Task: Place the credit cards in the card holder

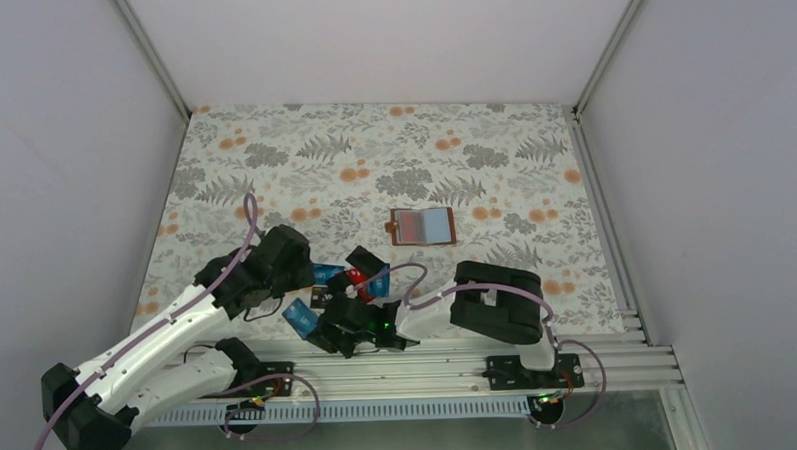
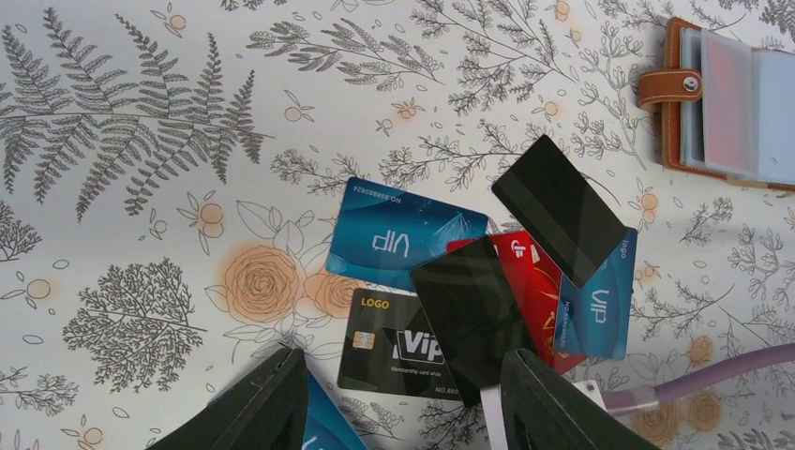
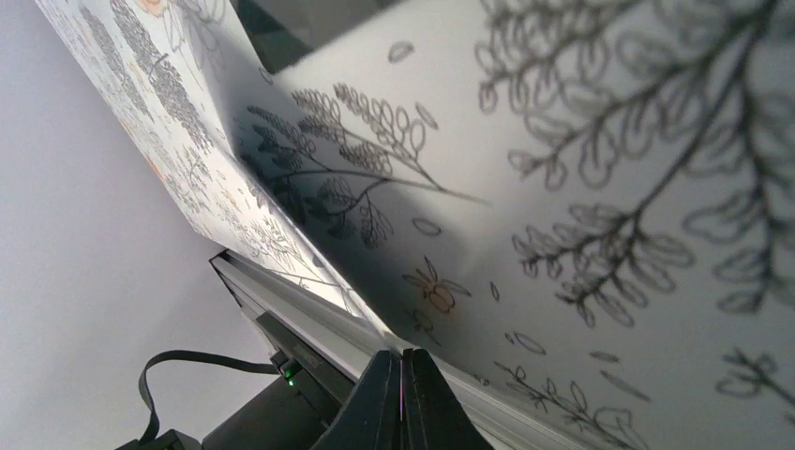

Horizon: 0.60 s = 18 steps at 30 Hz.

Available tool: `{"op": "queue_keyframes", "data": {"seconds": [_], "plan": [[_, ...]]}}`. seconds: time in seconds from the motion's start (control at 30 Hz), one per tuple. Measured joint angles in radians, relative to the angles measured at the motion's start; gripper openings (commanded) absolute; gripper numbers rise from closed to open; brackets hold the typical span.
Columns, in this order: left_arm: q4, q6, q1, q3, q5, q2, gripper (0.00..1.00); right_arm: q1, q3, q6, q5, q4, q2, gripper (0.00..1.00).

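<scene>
Several glossy plastic credit cards point(image 2: 525, 272) overlap on the floral surface point(image 2: 141, 281). The blue cards point(image 2: 398, 234) read "VIP", and a black card point(image 2: 398, 352) reads "LOGO" and "Vip". The brown leather card holder point(image 2: 727, 103) lies open, apart from them. The left fingers point(image 2: 272, 403) are spread above the cards, and the right fingers point(image 3: 375, 403) are pressed together.

A lab test cell: plain white panels point(image 1: 388, 35) on aluminium framing point(image 1: 150, 54) enclose a floral-clothed table point(image 1: 301, 138) mid-frame.
</scene>
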Motion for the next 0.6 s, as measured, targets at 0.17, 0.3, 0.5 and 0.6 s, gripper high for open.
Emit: {"op": "queue_keyframes", "data": {"seconds": [0.17,0.3,0.5,0.6], "plan": [[0.008,0.000,0.000,-0.001,0.002,0.005,0.53,-0.022,0.000,-0.011,-0.008,0.002,0.000,0.04],[0.010,0.000,0.000,-0.001,0.003,0.010,0.53,-0.034,-0.006,-0.029,-0.017,0.000,-0.005,0.04],[0.004,0.005,0.000,0.022,-0.006,0.018,0.53,-0.089,-0.025,-0.093,-0.024,-0.014,-0.062,0.04],[0.003,0.009,0.000,0.056,-0.020,0.018,0.53,-0.112,-0.032,-0.136,-0.027,-0.025,-0.109,0.04]]}}
